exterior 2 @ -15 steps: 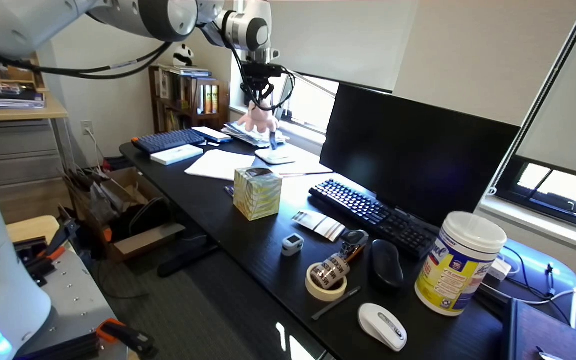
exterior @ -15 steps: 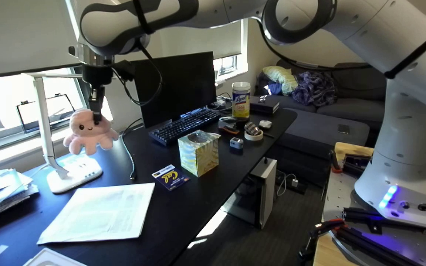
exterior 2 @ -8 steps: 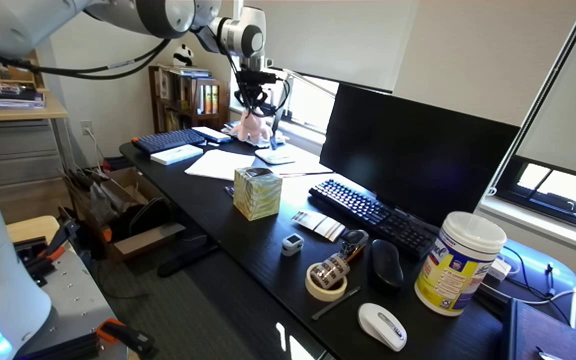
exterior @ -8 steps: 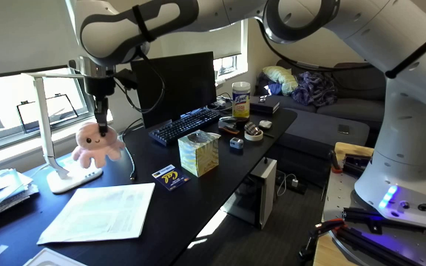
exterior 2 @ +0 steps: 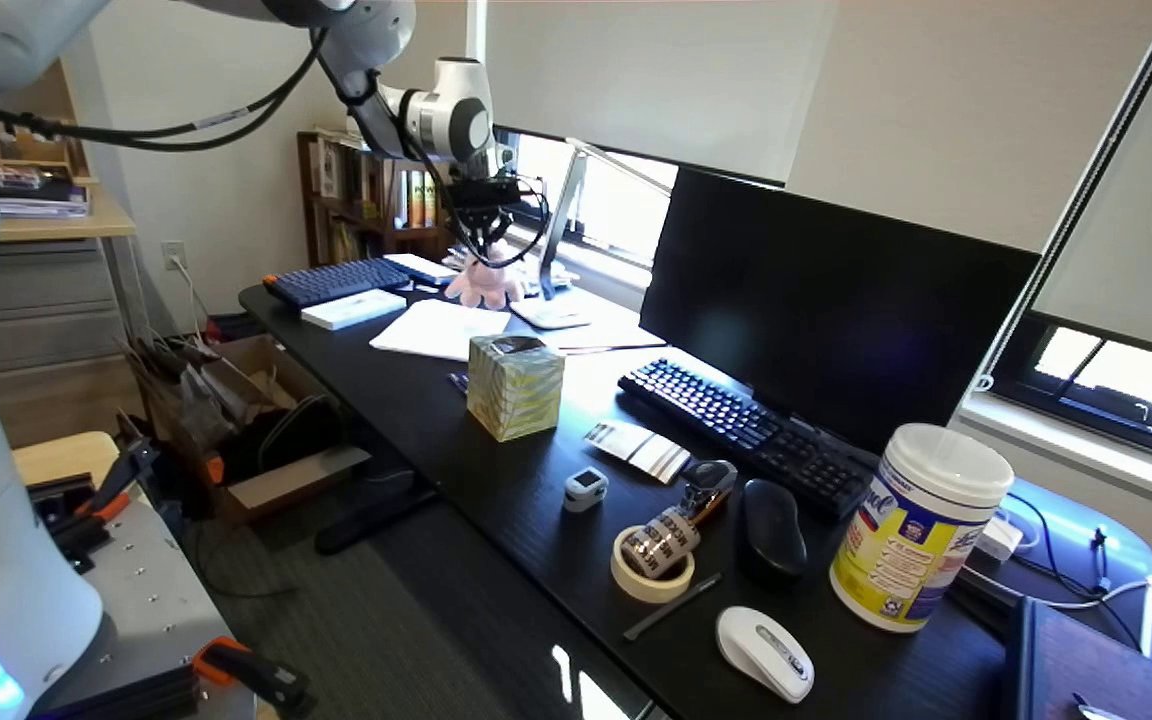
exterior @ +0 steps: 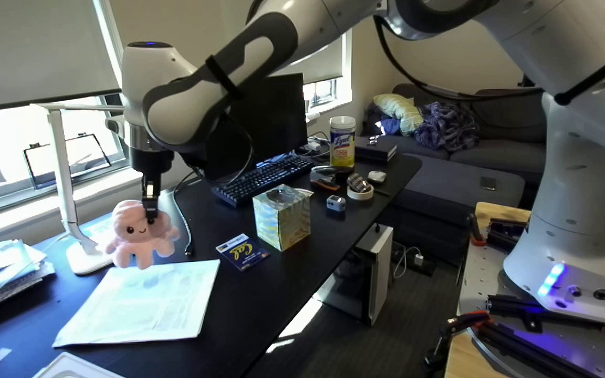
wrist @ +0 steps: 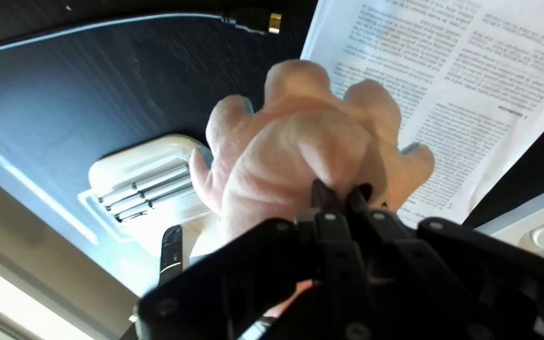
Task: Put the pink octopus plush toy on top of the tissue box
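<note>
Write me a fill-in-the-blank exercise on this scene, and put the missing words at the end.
1. In the wrist view, the pincer grips the octopus plush toy by its ____, not by a leg.
2. The dark blue card beside the tissue box shows the large yellow word ____.
3. In an exterior view, besides the white mouse, there is another mouse, coloured ____.
4. The yellow-labelled canister carries the brand name ____.

Missing words: head; Cal; black; Lysol.

Blue card (exterior: 242,252) — "Cal" in yellow script. Wipes canister (exterior: 342,149) — label reads "Lysol". Printed sheet (wrist: 442,71): heading "Introduction", upside down in wrist view; body text illegible. Tape roll (exterior 2: 661,543): lettering unclear.
</note>
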{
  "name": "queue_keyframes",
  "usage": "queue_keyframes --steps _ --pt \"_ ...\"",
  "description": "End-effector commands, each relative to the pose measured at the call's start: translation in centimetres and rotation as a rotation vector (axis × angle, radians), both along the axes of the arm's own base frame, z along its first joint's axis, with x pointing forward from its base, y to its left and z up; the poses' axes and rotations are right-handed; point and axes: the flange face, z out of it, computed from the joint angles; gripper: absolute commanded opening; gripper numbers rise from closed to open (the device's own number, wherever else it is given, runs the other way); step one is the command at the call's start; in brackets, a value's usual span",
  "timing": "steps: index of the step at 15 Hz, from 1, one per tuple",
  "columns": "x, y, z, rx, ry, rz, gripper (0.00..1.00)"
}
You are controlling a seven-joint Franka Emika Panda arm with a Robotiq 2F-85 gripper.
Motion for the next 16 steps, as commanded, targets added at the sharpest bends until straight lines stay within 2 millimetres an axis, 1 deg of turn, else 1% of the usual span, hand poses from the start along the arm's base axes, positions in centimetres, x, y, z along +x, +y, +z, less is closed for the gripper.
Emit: queue_keyframes --steps 1,2,4,5,7,9,10,11,12,14,15,16 --pt "-3.3 -1.5 1.3 0.013 -0.087 -0.056 0.03" --pt "-4.1 -1.8 1.3 0.000 -0.118 -0.048 0.03" --pt "-5.4 -2.6 1.9 0.034 -0.228 -0.105 0.03" --pt "-2.8 -1.5 0.8 0.019 -0.159 -0.068 0.06" --pt "-4.0 -2.1 1.1 0.033 -0.207 -0.093 0.06" --pt "-4.5 -2.3 1.2 0.033 -0.207 -0.101 0.06" --pt "-4.6 -2.3 1.3 0.032 -0.208 -0.101 0.03" --pt "-5.5 -1.5 1.5 0.075 -0.136 -0.029 0.03" --pt "-6.0 -1.5 1.5 0.079 -0.113 -0.021 0.03" --pt "-7.5 -2.1 1.6 0.096 -0.048 -0.011 0.03" --pt "-8.6 -3.0 1.5 0.079 -0.016 -0.035 0.03" --pt "-9.3 -3.9 1.5 0.061 0.003 -0.070 0.03"
